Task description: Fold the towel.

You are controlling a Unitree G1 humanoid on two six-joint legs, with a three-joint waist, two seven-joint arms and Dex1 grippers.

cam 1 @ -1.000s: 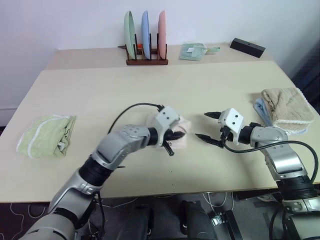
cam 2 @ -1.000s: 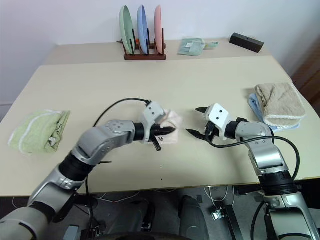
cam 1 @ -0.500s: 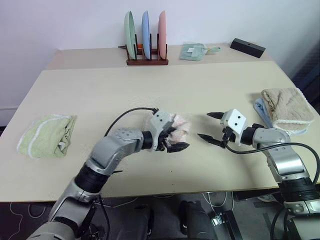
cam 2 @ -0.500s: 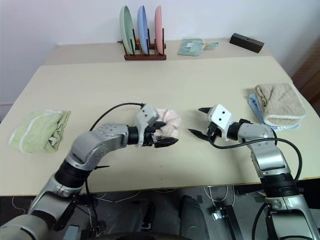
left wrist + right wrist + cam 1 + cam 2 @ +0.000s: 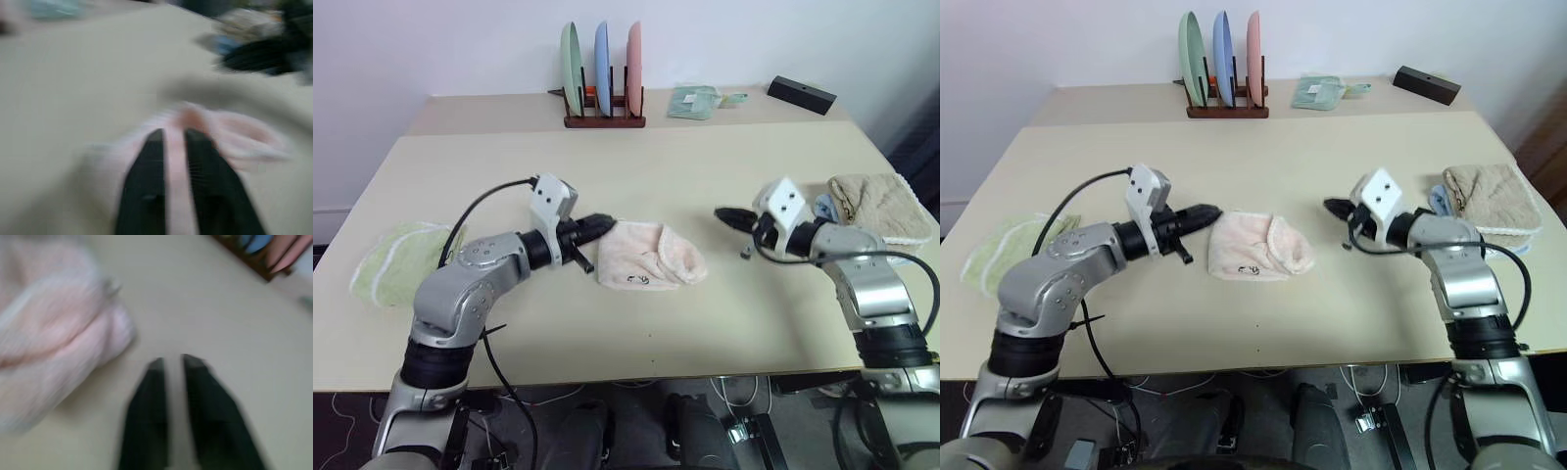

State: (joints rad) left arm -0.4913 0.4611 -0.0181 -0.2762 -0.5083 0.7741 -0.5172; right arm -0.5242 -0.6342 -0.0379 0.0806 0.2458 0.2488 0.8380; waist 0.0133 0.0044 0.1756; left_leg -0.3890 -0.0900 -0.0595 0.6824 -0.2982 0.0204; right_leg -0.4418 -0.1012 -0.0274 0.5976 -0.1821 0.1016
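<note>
Pink towel [image 5: 649, 255] lies bunched on desk [image 5: 705, 157] btwn both arms; left end effector [image 5: 599, 224], fingers pressed together, sits at its edge, nearer than right end effector [image 5: 726, 215], also closed, empty.

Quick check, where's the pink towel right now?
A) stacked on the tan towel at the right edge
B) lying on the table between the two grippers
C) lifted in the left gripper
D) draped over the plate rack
B: the pink towel lies bunched on the table, with the left gripper just off one side and the right gripper off the other, neither holding it.
</note>
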